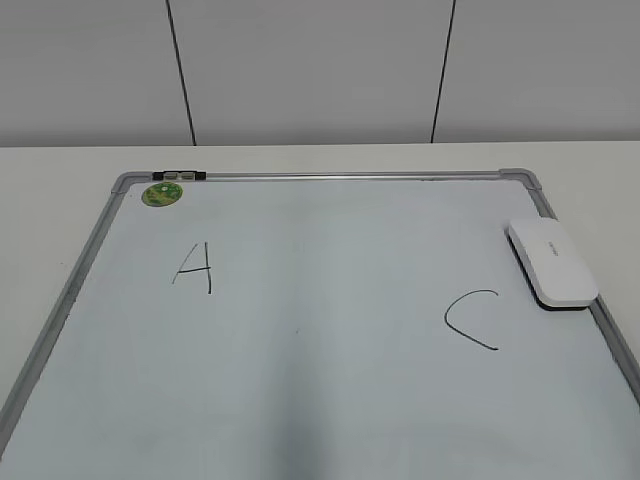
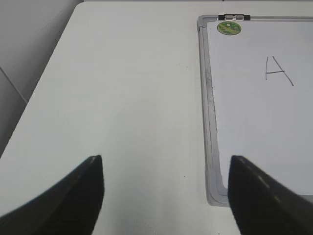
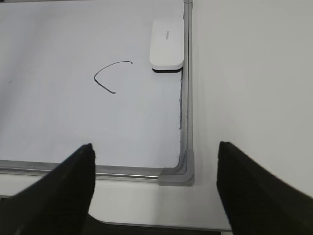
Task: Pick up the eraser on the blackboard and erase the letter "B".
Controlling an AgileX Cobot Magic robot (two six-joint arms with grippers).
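Both grippers hang wide open and empty: the left gripper (image 2: 166, 196) hovers over bare table beside the near left corner of the whiteboard (image 1: 70, 290), and the right gripper (image 3: 155, 188) hovers above the board's near right corner. Neither arm appears in the exterior view.

On the board, the eraser (image 1: 552, 262) lies flat, white face up and dark pad down, tight against the right frame rail and just beyond the upper end of the letter "C" (image 1: 470, 320). In the right wrist view the eraser (image 3: 167, 45) sits ahead of the open fingers, well apart from them.

Between the letter "A" (image 1: 194, 267) on the left and the "C" on the right, the board's middle is blank apart from a tiny dark speck; no letter "B" shows in any view. A round green sticker (image 1: 161, 194) marks the far left corner beside a small clip on the top rail.

Judging from this, the erasing looks complete: the "B" is gone, the eraser is set down on the board, and both arms are clear of it. Little or nothing appears left to do.
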